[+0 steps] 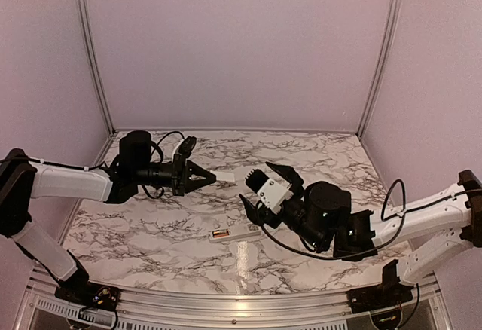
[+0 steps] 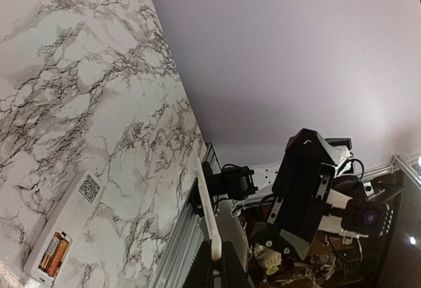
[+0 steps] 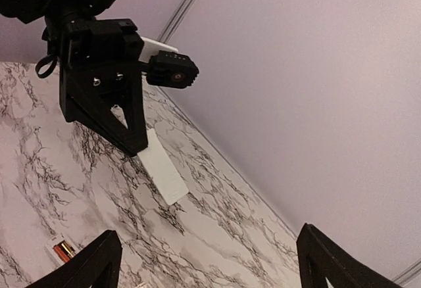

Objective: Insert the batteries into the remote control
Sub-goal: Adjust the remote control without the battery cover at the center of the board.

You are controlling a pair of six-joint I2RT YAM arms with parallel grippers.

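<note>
Marble table (image 1: 151, 232) with grey veins fills the lower half of the top view, and plain lilac walls (image 1: 241, 44) stand behind it. We see the remote control (image 1: 239, 232) lying flat, low in the middle of the frame. The batteries (image 1: 221, 233) show as a small orange spot at its left end, so we think they already sit in their slot. Left of the middle, the left gripper (image 1: 212, 175) pinches one end of a thin white lid (image 1: 226, 175), up off the table. Just to the right, the right gripper (image 1: 258, 183) is spread wide and holds nothing. In the left wrist view, the remote control (image 2: 72, 216) lies in the lower left corner with two batteries (image 2: 52, 256) side by side in the open slot. The white lid (image 2: 205, 202) stands edge-on at the bottom middle, squeezed in the left gripper (image 2: 216, 265). In the right wrist view, the left gripper (image 3: 135, 140) hangs in the upper left with the white lid (image 3: 164, 169) sticking down from it. The batteries (image 3: 64, 250) peek in at the lower left, and the right gripper (image 3: 207, 235) has its two sides far apart at the bottom. We think the job now is to close the slot. To do it well, we should bring the white lid down flat over the slot, line up the edges, and slide it gently. The right gripper could steady the remote control so it does not skid.
</note>
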